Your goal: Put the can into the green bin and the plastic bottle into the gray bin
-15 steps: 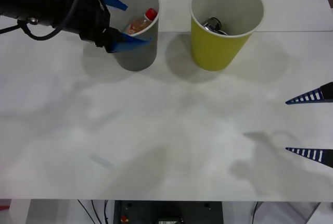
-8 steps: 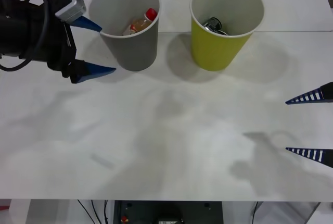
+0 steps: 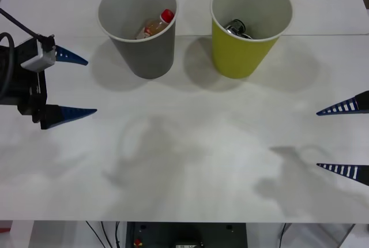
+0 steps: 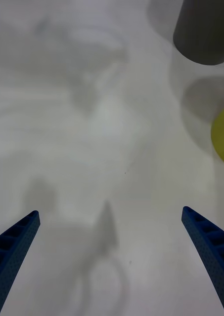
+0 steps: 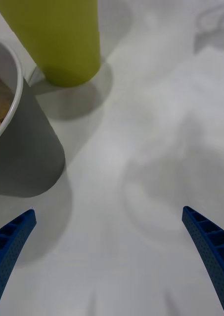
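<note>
The gray bin [image 3: 138, 26] stands upright on the white table [image 3: 196, 161] and serves as the anchor here: the plastic bottle [image 3: 156, 25] leans inside it, red cap up against the wall nearest the green bin [image 3: 249, 27], which stands just beside the gray bin on the robot's right. The can [image 3: 236, 29] lies at the bottom of that green bin, so both items appear to sit where the task wants them, and nothing looks left to sort. The left gripper [image 3: 72, 85] hangs to the left of the gray bin, apart from its wall, blue fingers spread wide and empty, a pose that suits an arm with nothing to carry. The right gripper [image 3: 346, 138] waits well apart from the gray bin, beyond the green one and nearer the robot, its fingers likewise spread and holding nothing.
</note>
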Controlling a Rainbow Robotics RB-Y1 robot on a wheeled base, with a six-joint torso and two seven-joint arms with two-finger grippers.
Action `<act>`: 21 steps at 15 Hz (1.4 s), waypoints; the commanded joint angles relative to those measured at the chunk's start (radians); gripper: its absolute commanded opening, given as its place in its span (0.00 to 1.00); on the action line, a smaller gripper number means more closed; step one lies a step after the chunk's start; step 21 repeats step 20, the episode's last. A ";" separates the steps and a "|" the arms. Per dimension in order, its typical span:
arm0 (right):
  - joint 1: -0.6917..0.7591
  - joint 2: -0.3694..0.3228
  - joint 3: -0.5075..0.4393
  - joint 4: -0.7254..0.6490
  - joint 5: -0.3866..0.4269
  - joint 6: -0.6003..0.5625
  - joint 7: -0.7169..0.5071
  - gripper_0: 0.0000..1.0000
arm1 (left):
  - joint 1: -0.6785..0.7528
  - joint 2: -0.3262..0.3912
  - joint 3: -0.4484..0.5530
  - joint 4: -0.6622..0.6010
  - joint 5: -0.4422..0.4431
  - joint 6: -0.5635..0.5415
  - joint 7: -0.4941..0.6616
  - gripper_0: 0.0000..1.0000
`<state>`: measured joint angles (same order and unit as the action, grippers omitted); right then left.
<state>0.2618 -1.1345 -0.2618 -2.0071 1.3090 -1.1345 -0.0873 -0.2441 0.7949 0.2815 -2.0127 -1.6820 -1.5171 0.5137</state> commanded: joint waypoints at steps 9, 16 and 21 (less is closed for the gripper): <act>0.000 0.000 0.000 0.000 0.000 0.000 0.000 1.00 | 0.282 0.029 0.120 -0.021 0.085 -0.040 -0.370 1.00; 0.000 0.000 0.000 0.000 0.000 0.000 0.000 1.00 | 0.351 0.029 0.136 -0.023 0.163 -0.022 -0.394 1.00; 0.000 0.000 0.000 0.000 0.000 0.000 0.000 1.00 | 0.353 0.029 0.128 -0.023 0.170 -0.015 -0.400 1.00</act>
